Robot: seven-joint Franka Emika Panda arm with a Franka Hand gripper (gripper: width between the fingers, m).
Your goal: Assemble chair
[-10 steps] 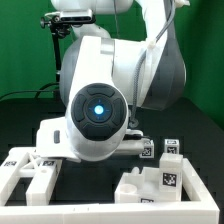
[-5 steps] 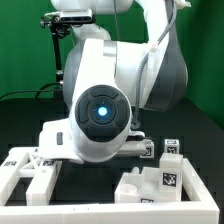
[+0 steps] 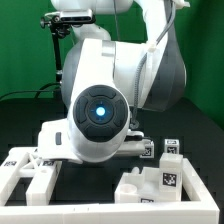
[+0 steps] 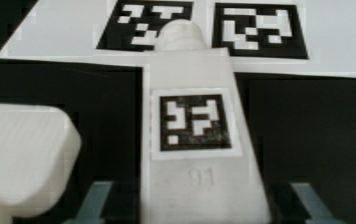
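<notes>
Chair bar (image 4: 196,150), a long white piece carrying one square tag (image 4: 194,122), is straddled by the gripper (image 4: 201,206). The fingers (image 4: 104,205) are set narrowly on either side of it, with a thin dark gap seen at each flank, so no grip is judged to be made yet. Beyond the fingertips, the bar's rounded end is seen against the marker board (image 4: 59,45). Just beside the gripper and apart from the bar, a chunky white block (image 4: 18,150) is seen.

In the exterior view the gripper is hidden behind the arm (image 3: 100,115). Only a slight shift of the arm and none of the other chair parts (image 3: 160,185) can be made out against the earlier pictures, so a pause for closing on the bar is inferred. No container is shown, so nothing is contained.
</notes>
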